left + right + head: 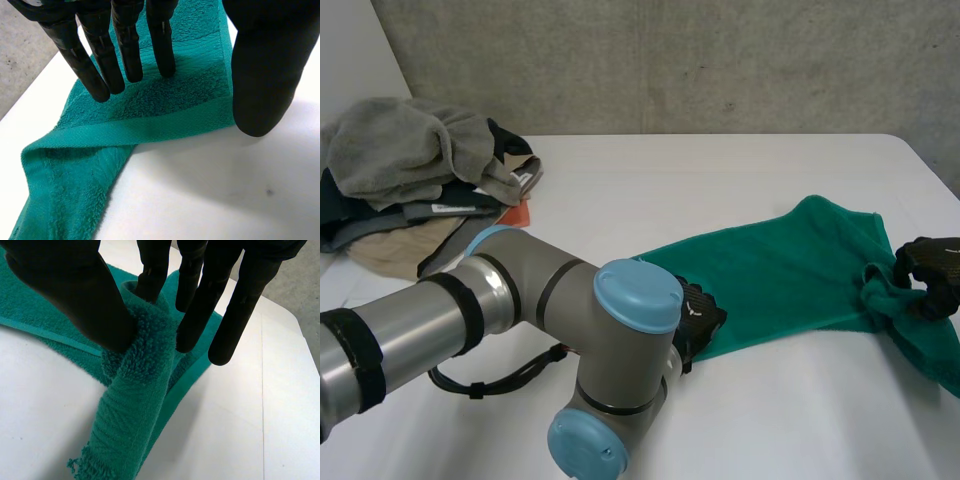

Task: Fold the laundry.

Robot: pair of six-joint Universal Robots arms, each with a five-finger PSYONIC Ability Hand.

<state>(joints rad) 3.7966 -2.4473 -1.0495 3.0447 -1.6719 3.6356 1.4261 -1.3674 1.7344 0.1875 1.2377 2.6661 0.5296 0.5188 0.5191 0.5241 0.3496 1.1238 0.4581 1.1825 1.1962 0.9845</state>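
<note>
Table: white, takes up pretty much the whole scene, with a grey concrete wall behind it.
Left arm: chunky grey thing with light-blue caps. It comes in from the near left and bends across the front of the table toward the towel's near end.
Towel: green terry on the right half of the table, stretched on a slant from the left hand out to the right hand. The middle lies mostly flat. The right end is bunched and twisted, with a tail drooping by the table edge. In the left wrist view, part of it is folded over beside the hem.
Clothes pile: grey, dark and beige stuff heaped at the far left corner, well apart from the towel.
Right hand: at the towel's right end. Its own wrist view has the thumb squeezing a bunched roll of terry against a finger, so it's pinching the towel. The other fingers stick out straight past the roll. The roll is lifted off the table, with a frayed corner hanging below.
Left hand: at the towel's near-left end, half hidden behind its own elbow in the head view. In the wrist view the fingers are straight and slightly spread over the terry close to the hem. I honestly can't tell if the tips touch it. The thumb sits out to the side, past the towel's edge and over bare table. It's relaxed and not gripping.
Orange bit: small, peeking out at the pile's near edge.
</note>
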